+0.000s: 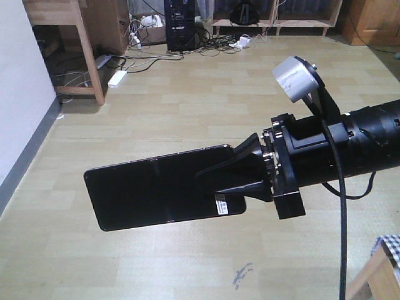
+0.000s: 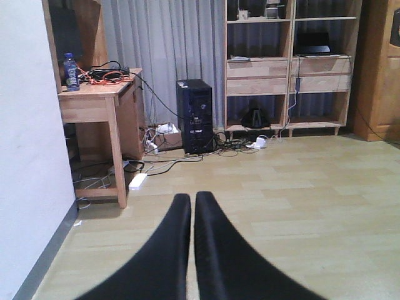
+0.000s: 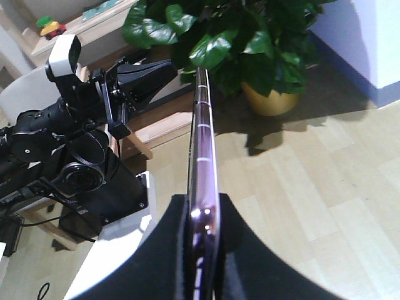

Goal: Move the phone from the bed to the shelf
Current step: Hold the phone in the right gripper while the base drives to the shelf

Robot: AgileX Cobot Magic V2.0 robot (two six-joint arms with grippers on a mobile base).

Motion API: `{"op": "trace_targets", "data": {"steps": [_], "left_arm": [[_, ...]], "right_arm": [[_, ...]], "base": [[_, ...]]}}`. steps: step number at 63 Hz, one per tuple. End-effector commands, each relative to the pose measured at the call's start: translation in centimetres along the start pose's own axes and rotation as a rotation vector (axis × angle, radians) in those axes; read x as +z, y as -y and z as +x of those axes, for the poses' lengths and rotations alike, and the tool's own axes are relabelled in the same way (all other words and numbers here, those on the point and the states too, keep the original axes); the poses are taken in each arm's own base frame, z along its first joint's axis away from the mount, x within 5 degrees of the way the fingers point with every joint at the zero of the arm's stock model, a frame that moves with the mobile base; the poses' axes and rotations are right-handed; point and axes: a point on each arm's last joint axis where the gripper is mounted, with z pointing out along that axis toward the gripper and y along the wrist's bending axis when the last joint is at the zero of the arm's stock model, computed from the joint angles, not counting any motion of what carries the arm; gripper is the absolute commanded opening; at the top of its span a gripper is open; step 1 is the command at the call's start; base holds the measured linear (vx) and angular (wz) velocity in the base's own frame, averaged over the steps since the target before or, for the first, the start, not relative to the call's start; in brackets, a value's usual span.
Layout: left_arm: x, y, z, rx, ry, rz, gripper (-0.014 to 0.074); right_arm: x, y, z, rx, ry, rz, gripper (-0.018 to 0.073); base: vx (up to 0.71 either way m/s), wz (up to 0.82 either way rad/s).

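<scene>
My right gripper (image 1: 215,164) is shut on the phone (image 1: 156,187), a glossy black slab with a white barcode sticker near the held end. The phone sticks out to the left, level, in the air above the floor. In the right wrist view the phone (image 3: 201,125) shows edge-on, pinkish, clamped between both fingers of the right gripper (image 3: 203,206). My left gripper (image 2: 192,199) is shut with nothing in it and points toward the shelf (image 2: 287,62) across the room. A corner of the bed (image 1: 390,247), with checked cloth and a wooden frame, shows at bottom right.
A wooden desk (image 2: 100,100) with a water bottle (image 2: 70,72) stands at left by the white wall. A black computer tower (image 2: 195,115), cables and a power strip (image 2: 137,181) lie before the shelf. A potted plant (image 3: 272,97) stands off to the side.
</scene>
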Motion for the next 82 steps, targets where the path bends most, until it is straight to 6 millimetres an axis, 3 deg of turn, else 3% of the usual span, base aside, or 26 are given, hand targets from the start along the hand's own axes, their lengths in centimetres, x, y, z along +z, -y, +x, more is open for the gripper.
{"op": "trace_targets", "data": {"steps": [1, 48, 82], "left_arm": [[-0.20, -0.01, -1.52, -0.020, 0.101, 0.002, 0.0001], [-0.20, -0.01, -1.52, -0.020, 0.101, 0.002, 0.0001], [-0.20, -0.01, -1.52, -0.020, 0.101, 0.002, 0.0001]], "right_arm": [[-0.78, -1.95, -1.47, -0.027, 0.081, -0.095, -0.0003], [-0.78, -1.95, -1.46, -0.027, 0.080, -0.094, -0.0003], [-0.78, -1.95, -1.46, -0.027, 0.080, -0.094, -0.0003]], "base": [[0.37, -0.01], [0.39, -0.06], [0.40, -0.27]]}}
